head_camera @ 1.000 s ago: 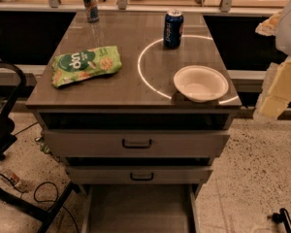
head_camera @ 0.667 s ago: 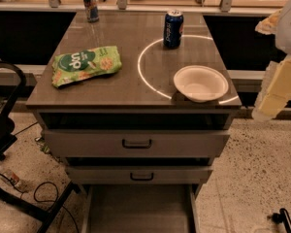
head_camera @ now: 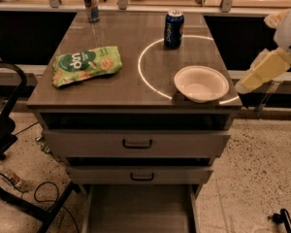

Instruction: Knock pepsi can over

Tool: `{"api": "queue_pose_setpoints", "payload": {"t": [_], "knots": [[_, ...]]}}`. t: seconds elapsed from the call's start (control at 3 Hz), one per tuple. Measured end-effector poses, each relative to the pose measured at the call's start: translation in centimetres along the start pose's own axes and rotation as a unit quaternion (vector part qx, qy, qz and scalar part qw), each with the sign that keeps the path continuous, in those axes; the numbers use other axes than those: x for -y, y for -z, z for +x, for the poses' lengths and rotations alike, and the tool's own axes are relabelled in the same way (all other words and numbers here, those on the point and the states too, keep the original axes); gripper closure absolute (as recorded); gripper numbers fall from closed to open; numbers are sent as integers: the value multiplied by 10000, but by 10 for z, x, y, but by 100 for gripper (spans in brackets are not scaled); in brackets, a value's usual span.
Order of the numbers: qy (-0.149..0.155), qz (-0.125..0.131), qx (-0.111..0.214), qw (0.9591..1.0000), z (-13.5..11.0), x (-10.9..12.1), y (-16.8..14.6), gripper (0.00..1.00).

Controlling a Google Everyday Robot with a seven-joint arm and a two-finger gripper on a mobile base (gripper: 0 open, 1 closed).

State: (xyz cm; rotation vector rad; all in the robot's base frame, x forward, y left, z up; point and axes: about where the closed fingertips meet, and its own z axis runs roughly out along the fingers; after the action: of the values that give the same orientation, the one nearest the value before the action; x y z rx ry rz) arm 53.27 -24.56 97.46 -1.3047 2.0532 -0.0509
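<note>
Pepsi can (head_camera: 174, 29) stands upright near the far edge of the desk (head_camera: 126, 38), right of centre, with its long axis vertical. It sits on the far arc of a white ring (head_camera: 140, 57) marked on the top.

The arm (head_camera: 266, 69) shows as pale links at the right edge of the view, level with the desk's near right corner and off to its side. The gripper (head_camera: 284, 219) seems to be the pale part at the right edge, beside the bowl and higher than the desk top. It is open.

From there the can lies farther back, to the left and well apart, so the reach has to travel in from the right. A sideways push high on the can's wall would probably tip it most easily.

A white bowl (head_camera: 201, 84) sits near the front right corner, between the arm and the can. A low sweep could clip it, so the approach is better kept behind or above the bowl.

A green snack bag (head_camera: 86, 65) lies on the left half, well away from the can. A slimmer can (head_camera: 91, 4) stands at the far left corner, also well apart. Drawers (head_camera: 137, 143) below the top play no part.
</note>
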Motion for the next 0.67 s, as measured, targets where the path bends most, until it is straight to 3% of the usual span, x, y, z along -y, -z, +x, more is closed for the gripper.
{"api": "queue_pose_setpoints", "payload": {"t": [0.33, 0.67], "knots": [[-498, 325, 827, 9948, 12, 21, -20, 0], [-988, 954, 2078, 9685, 2, 69, -40, 0]]}}
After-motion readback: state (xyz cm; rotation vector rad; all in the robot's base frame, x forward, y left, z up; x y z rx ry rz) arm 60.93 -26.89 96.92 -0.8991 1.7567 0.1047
